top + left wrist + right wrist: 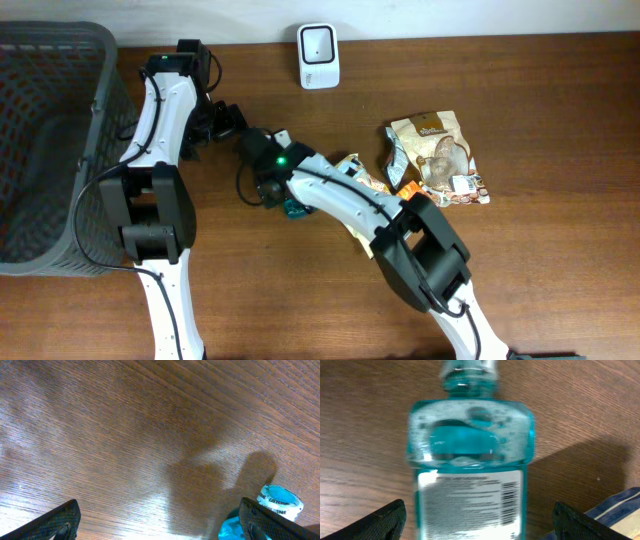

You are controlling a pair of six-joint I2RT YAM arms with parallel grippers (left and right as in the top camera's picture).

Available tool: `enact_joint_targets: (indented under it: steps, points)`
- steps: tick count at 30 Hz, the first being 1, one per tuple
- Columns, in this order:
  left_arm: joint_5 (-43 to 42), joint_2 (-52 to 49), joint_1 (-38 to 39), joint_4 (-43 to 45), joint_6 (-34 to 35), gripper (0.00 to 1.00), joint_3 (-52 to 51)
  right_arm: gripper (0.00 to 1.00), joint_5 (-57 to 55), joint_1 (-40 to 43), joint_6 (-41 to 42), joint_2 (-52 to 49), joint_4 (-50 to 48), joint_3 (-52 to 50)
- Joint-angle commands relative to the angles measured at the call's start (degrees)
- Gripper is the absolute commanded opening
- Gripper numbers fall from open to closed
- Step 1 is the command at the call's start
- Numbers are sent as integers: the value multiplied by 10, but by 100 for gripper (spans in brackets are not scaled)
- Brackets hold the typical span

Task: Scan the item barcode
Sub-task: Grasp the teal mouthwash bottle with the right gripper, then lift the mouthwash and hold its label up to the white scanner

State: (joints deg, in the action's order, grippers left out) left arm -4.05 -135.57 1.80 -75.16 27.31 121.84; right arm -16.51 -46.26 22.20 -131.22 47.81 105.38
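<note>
R gripper (479, 515): jaws spread wide, straddling the clear teal plastic bottle (470, 435), dark fingertips (385, 520) at the lower corners of the wrist view. There's a gap to the bottle on both sides, so nothing is pinched yet. Judging by that, it's lined up for a side grab across the flat body.

Bottle lies on its side on the brown wood-grain table (540, 90), mid-frame in overhead, tucked under the R wrist. Neck points to the top of the R wrist view. White paper label faces up and the black barcode (507, 502) sits on the label's right edge. Good orientation imo: code is exposed and the fingers would land on the sides, not over it.

L gripper (159, 520): spread too, empty, hanging above bare wood. The bottle's ribbed teal-topped cap (280, 501) shows in the lower right of its view. Looks parked near for a possible assist.

Materials:
- Bottle is smooth and rigid w/ rounded shoulders. It's part filled w/ liquid and bubbles show at the shoulder. Prob slick, and the liquid will slosh.
- White boxy scanner w/ dark window (318, 55) stands top centre, well apart from the bottle, so a lift and carry are needed.
- Crinkly printed snack pouches (437, 160) lie right of centre.
- Dark grey mesh plastic basket (60, 150) is at far left.
</note>
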Motion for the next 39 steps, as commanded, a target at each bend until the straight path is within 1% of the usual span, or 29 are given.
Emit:
enact_joint_targets:
  steps: [1,5,8,11,12,13,15,16,19,21,22,25,27,31,33,36,39]
  points:
    - [3,-4,-1,1,7,99,6,93,-63,-30,9,-7,-12,2]
    - [3,-4,-1,1,7,99,6,90,-71,-32,9,-34,-18,2]
    - [3,-4,-1,1,7,99,6,82,-82,-32,9,-39,-11,2]
    - [2,-4,-1,1,7,99,6,80,-99,-31,9,-40,-13,2]
    - [2,-4,-1,1,7,99,6,77,-98,-31,9,-40,-14,2]
    - [3,-4,-1,1,7,99,6,71,-99,-31,11,-40,-14,2]
    - [2,-4,-1,1,7,99,6,66,-99,-31,11,-40,-14,2]
    - [2,-4,-1,1,7,99,6,62,-99,-27,27,-40,-11,2]
    - [2,-4,-1,1,7,99,6,60,-96,-12,45,-40,-4,2]
    - [3,-4,-1,1,7,99,6,55,-93,-4,54,-40,3,2]
    - [2,-4,-1,1,7,99,6,51,-78,4,54,-40,4,2]
    - [3,-4,-1,1,7,99,6,47,-17,30,56,-40,4,2]
    - [3,-4,-1,1,7,99,6,41,28,52,56,-38,9,4]
    - [3,-4,-1,1,7,99,6,38,172,122,50,-24,39,20]
    - [3,-4,-1,1,7,99,6,38,226,150,25,-21,50,21]
    - [3,-4,-1,1,7,99,6,38,255,202,18,-21,86,21]
    - [2,-4,-1,1,7,99,6,40,254,241,5,-22,110,21]
